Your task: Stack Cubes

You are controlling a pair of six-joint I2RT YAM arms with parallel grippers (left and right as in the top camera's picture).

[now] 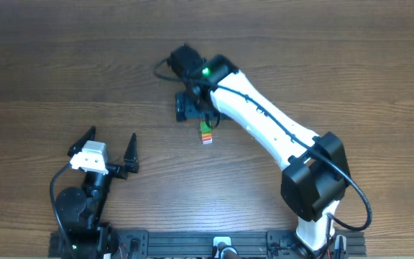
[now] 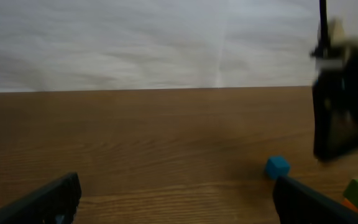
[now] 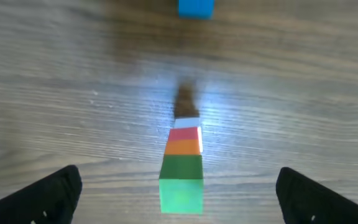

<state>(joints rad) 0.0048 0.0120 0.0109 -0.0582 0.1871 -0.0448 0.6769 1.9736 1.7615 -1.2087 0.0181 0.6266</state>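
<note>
Cube stack | R end effector above, spread | L arm folded

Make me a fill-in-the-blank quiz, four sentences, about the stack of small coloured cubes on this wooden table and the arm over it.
1. The top cube of the stack of small coloured cubes is ___.
2. Directly beneath it sits the ___ cube.
3. The lone small cube, standing apart from the stack on the brown wooden table, is ___.
4. The right gripper, above the stack, has its fingers ___.

Missing words: green, orange, blue, open.
</note>
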